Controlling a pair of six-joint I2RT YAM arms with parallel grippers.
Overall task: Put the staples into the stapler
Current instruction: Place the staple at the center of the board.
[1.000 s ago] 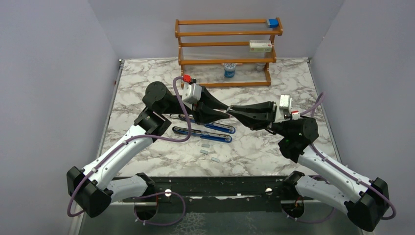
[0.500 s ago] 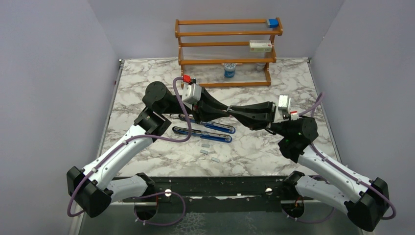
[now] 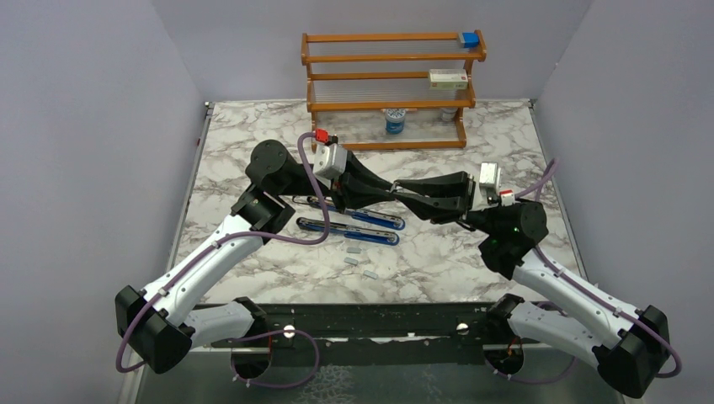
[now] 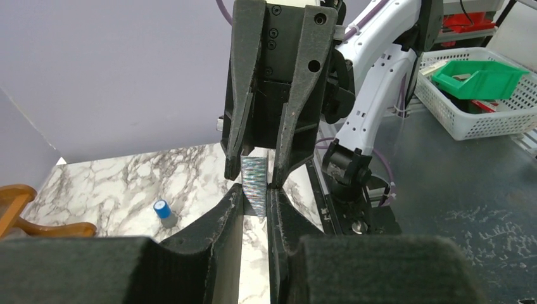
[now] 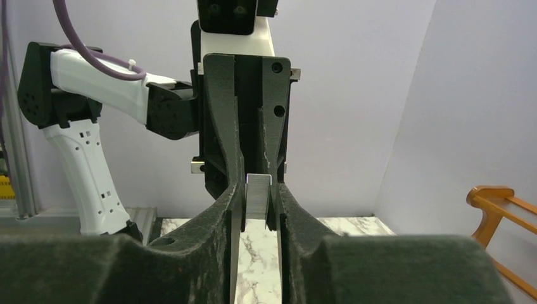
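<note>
Both arms meet tip to tip above mid-table. The short silver-grey staple strip (image 4: 254,177) stands on edge right where the tips meet. L gripper (image 4: 254,196) is clamped on the strip, its pads flush against both faces. R gripper (image 5: 258,193) brackets the same strip from the opposite side w/ a thin sliver of gap showing. It's not pinching.

Below them on the marble table (image 3: 253,135), the long blue stapler with black base (image 3: 347,232) lies swung open, two arms side by side. The L arm's wrist covers the far arm's left end. Three loose grey staple bits (image 3: 354,249) lie just in front of the stapler, apart from it.

At the back stands a wooden rack (image 3: 387,105): blue block (image 3: 469,39) on the top rail, white box (image 3: 448,79) one shelf down. A small blue-capped cylinder (image 3: 395,122) stands at floor level.

Vs 1 s ago: the meeting point hasn't budged, and the R gripper's jaws have opened a bit. Stapler and loose bits haven't moved.
</note>
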